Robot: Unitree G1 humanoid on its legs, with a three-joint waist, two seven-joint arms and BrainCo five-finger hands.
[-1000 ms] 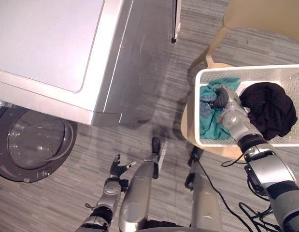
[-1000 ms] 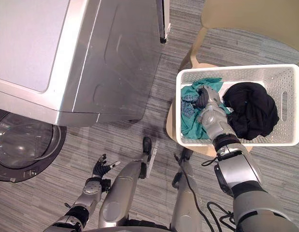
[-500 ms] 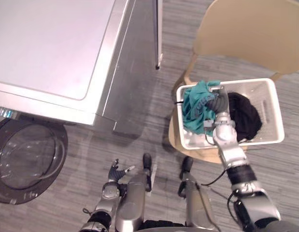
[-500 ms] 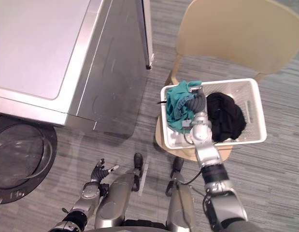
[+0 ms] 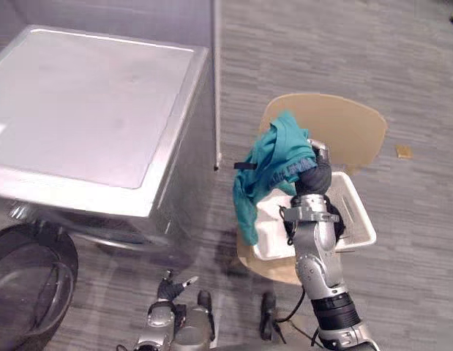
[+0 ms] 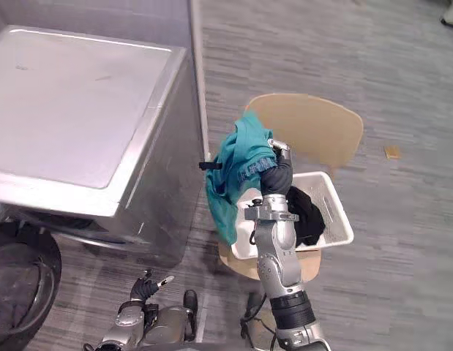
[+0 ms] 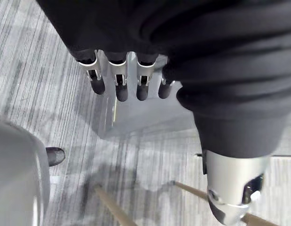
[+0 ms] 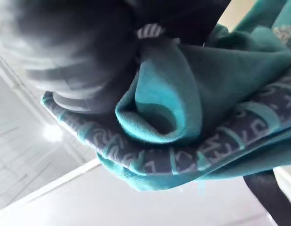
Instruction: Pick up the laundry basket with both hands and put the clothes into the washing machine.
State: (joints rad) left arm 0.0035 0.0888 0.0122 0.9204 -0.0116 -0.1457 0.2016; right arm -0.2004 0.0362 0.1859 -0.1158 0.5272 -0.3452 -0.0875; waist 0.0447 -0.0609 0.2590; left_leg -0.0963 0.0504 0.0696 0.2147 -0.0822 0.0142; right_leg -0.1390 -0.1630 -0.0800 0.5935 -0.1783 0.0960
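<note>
The right robot hand (image 5: 314, 175) is curled round a bunched teal garment (image 5: 274, 164), held high at the frame's centre above the white basket (image 5: 360, 219). Black clothes (image 6: 305, 212) lie in the basket on a tan chair (image 5: 336, 124). The left robot hand (image 7: 118, 82), at the bottom edge, hangs relaxed and empty. Loading has barely begun, I judge: the washing machine (image 5: 94, 117) and its open door (image 5: 25, 281) are at left.

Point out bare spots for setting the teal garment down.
Bare: the washing machine's top, left of the chair, and the floor right of it. Crowded: the white basket, with black clothes and the right hand holding the teal garment above.
</note>
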